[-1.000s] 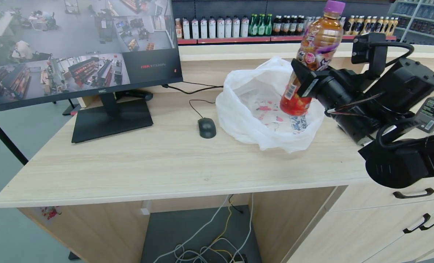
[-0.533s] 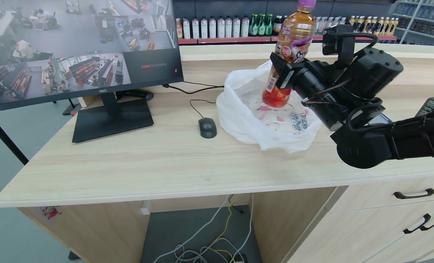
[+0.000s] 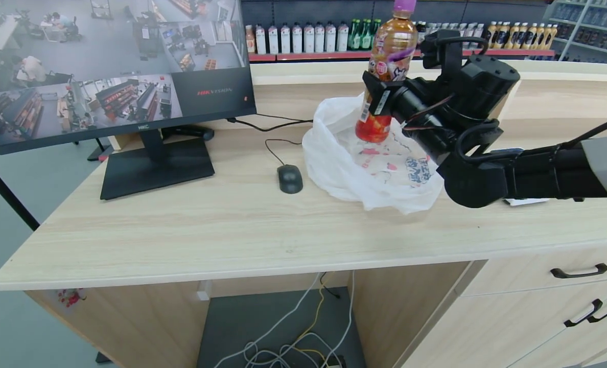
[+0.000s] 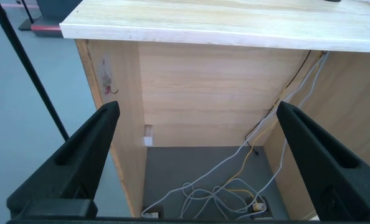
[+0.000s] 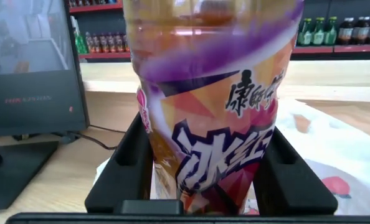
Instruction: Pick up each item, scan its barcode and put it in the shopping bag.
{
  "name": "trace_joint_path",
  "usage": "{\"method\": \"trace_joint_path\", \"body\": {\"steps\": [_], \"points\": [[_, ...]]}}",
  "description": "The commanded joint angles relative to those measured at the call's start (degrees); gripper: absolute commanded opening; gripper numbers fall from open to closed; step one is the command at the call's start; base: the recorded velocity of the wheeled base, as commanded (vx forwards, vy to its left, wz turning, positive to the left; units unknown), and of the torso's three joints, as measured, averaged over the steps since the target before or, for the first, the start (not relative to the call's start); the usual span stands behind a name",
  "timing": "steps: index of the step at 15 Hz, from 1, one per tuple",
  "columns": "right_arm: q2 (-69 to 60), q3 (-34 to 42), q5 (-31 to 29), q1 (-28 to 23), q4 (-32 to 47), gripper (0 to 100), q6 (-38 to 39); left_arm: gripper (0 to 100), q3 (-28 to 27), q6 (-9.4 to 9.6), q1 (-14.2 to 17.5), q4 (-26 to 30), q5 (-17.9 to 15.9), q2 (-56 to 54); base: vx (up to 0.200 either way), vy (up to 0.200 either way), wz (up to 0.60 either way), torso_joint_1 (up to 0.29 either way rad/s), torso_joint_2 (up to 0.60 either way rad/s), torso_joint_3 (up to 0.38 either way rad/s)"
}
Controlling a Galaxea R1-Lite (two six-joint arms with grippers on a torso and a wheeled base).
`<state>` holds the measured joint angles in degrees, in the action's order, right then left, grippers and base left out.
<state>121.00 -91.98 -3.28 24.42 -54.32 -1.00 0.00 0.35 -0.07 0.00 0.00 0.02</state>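
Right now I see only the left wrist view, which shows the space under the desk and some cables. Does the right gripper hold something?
Observer: Yes, the right gripper is shut on a bottle with a purple cap, held upright.
Operator: Where is it compared to the bag?
Observer: Its base hangs over the open mouth of the white shopping bag, apparently not resting inside.
Operator: Is anything beside the bag?
Observer: A black mouse lies on the desk at the bag's left, apart from it.
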Motion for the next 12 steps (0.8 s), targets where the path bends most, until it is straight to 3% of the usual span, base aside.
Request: {"method": "trace_joint_path", "body": {"steps": [1, 12], "points": [[3.3, -3.6, 0.0, -0.2, 0.5, 0, 0.0, 100, 0.0, 0.00, 0.0, 0.0, 0.0, 0.0, 0.000, 0.000, 0.00, 0.000, 0.00, 0.000], [7.2, -3.7, 0.1, -1.0, 0.4, 0, 0.1, 100, 0.0, 0.00, 0.0, 0.0, 0.0, 0.0, 0.000, 0.000, 0.00, 0.000, 0.00, 0.000]]}}
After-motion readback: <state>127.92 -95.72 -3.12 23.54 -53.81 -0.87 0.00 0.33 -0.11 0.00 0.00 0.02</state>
